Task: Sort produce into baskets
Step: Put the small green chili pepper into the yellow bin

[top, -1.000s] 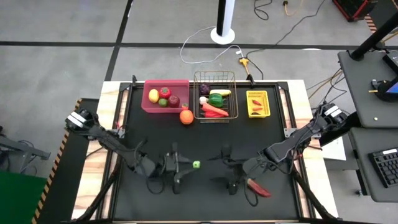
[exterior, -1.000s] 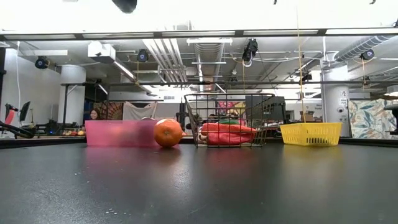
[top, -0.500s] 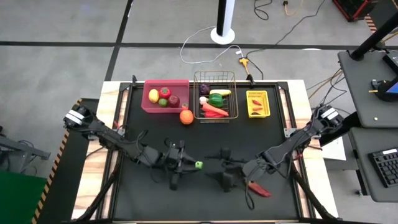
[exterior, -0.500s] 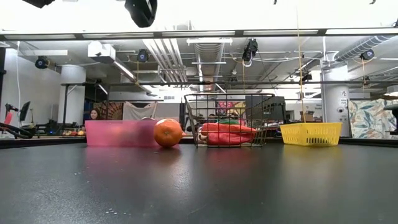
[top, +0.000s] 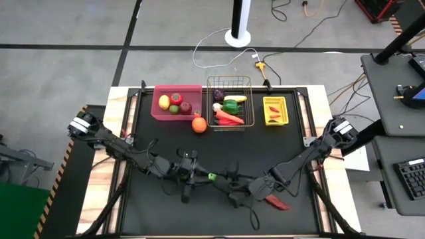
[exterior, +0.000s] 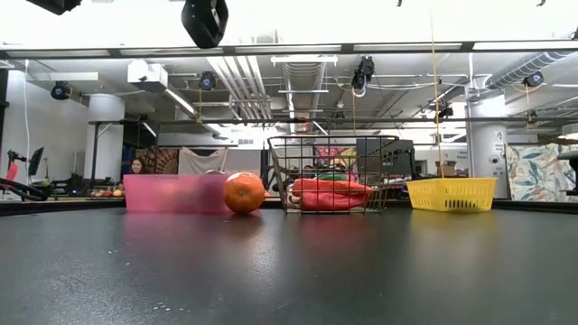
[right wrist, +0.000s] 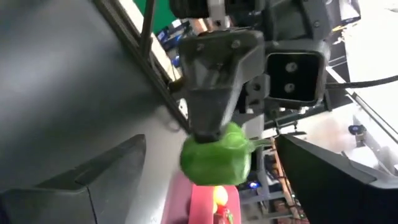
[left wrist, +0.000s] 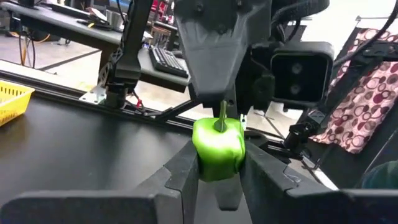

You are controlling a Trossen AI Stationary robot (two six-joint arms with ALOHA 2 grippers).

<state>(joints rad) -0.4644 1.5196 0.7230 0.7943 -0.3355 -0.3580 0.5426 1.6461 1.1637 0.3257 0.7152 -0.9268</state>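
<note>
A small green pepper [left wrist: 217, 149] sits in my left gripper [top: 204, 176], which is shut on it above the table's near middle. My right gripper [top: 229, 184] faces it from the table's right. Its fingers [right wrist: 93, 180] are wide open on either side of the pepper [right wrist: 217, 158] and short of it. A red chilli [top: 275, 202] lies on the table by the right arm. At the far edge stand the pink bin [top: 177, 93], the wire basket [top: 230, 83] and the yellow bin [top: 275, 99], each with produce inside. My left gripper pinches the green pepper by its two sides [left wrist: 200, 158] between its two fingers, with the stem [left wrist: 222, 118] pointing up. The fingers come level from the table's left. The pepper is lifted clear of the table.
An orange [top: 198, 124] lies on the table against the pink bin's near right corner. The black mat between the arms and the baskets is bare. The low view shows only the baskets, the orange [exterior: 244, 192] and part of an arm [exterior: 204, 20] overhead.
My right gripper has moved toward the table's left, close up to the green pepper, and stays open. My left gripper has shifted a little toward the right with the pepper still in its hold.
</note>
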